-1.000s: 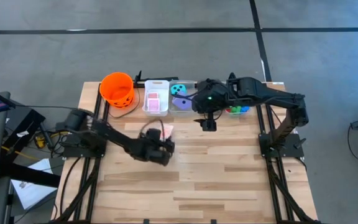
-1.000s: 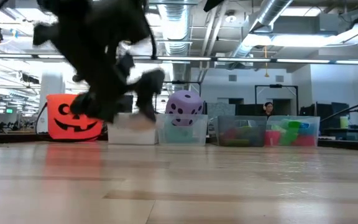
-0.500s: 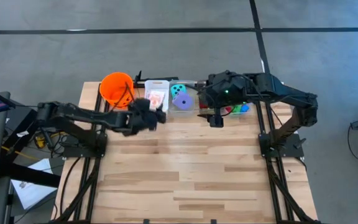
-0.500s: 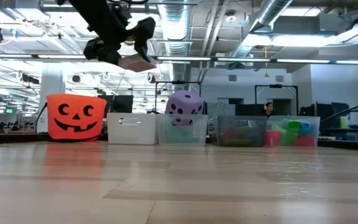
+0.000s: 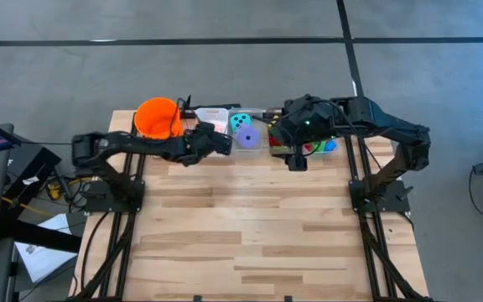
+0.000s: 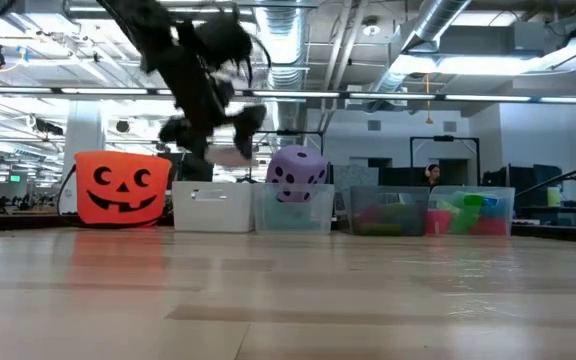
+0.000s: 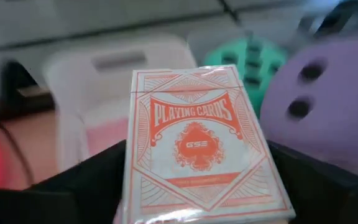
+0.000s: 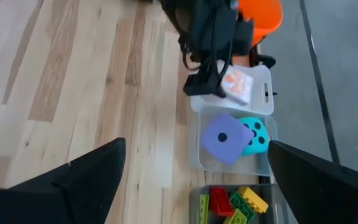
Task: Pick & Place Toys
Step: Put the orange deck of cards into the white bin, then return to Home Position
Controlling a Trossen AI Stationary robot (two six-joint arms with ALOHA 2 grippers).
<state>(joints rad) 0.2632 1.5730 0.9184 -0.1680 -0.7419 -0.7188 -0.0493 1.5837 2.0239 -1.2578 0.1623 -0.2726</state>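
The wooden table carries a row of containers along its far edge: an orange jack-o'-lantern bucket, a white bin, a clear bin holding the dice, and a clear bin of bricks.

The left arm reaches across from the bucket side; the left gripper hangs above the white bin. Its fingers are opening around a pack of playing cards, pink-orange print facing the wrist camera. In the right wrist view the pack sits over the white bin's opening.

The right arm waits over the far right of the table. The right gripper hovers at the near edge of the brick bin, fingers spread wide and holding nothing.

The purple die lies on top in its bin, touching the teal die beside it. Red, green and yellow bricks lie in the next bin.
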